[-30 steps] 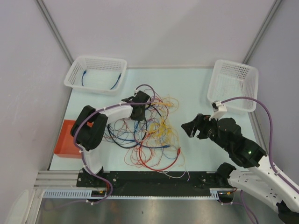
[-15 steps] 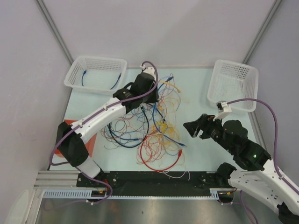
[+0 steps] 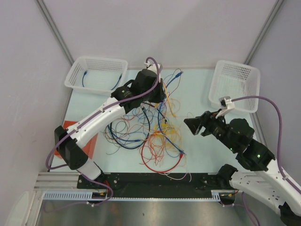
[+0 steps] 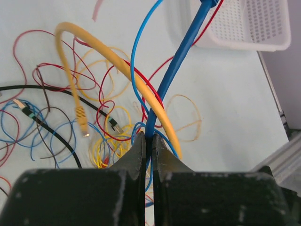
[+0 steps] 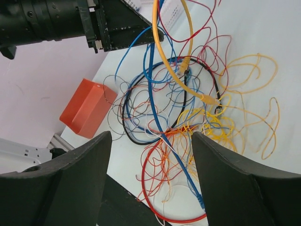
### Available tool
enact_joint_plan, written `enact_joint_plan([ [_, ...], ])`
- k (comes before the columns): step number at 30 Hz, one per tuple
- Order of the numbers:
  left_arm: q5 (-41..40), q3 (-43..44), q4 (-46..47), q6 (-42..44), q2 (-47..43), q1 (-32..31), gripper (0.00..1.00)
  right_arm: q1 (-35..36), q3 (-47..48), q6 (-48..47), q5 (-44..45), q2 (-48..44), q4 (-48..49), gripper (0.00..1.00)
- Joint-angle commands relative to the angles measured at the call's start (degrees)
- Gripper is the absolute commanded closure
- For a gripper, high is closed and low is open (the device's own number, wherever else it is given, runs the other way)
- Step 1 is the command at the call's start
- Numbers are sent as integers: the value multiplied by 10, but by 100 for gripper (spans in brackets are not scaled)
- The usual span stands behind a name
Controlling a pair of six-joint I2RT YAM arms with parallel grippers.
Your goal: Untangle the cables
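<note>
Starting at the left, the left basket [image 3: 96,75] at the far corner of the desk [image 3: 197,89] already contains a blue wire, and the orange box [image 5: 87,108] sits at the near-left edge, partly covered by the left arm. That arm was folded low over the middle of the heap one second ago; it now reaches out toward the far edge. The left pincer [image 4: 148,141] is clamped tight on a blue cable [image 4: 176,70] and raised above the desk. The blue cable runs up past the jaws toward the far side and down into the tangle. A yellow cable [image 4: 117,61] with a plug tip is draped over it and has been carried up with it. The cables [image 3: 150,141] lie in the centre of the desk, and the far part of the heap is now drawn out and looser than in the earlier frame. In my judgement the lift has separated one strand, but the yellow one riding on it shows it is not yet free. The right pincer [image 5: 150,136] stands wide and empty just right of the heap. It has risen a little and points at the stretched strands, well placed to hold the rest down. The right basket [image 3: 235,87] sits at the far-right corner; it is empty.
</note>
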Motion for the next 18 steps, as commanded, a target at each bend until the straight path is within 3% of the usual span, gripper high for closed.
enact_joint_plan([
  [1,49,6,16,-35,-55,-2,100,4,19,-18,-44,58,58,27],
  [11,127,-26,43,-81,-92,-2,100,19,19,-58,-30,127,167,27],
  [18,136,-50,47,-87,-107,-3,100,18,19,-105,-3,149,225,26],
])
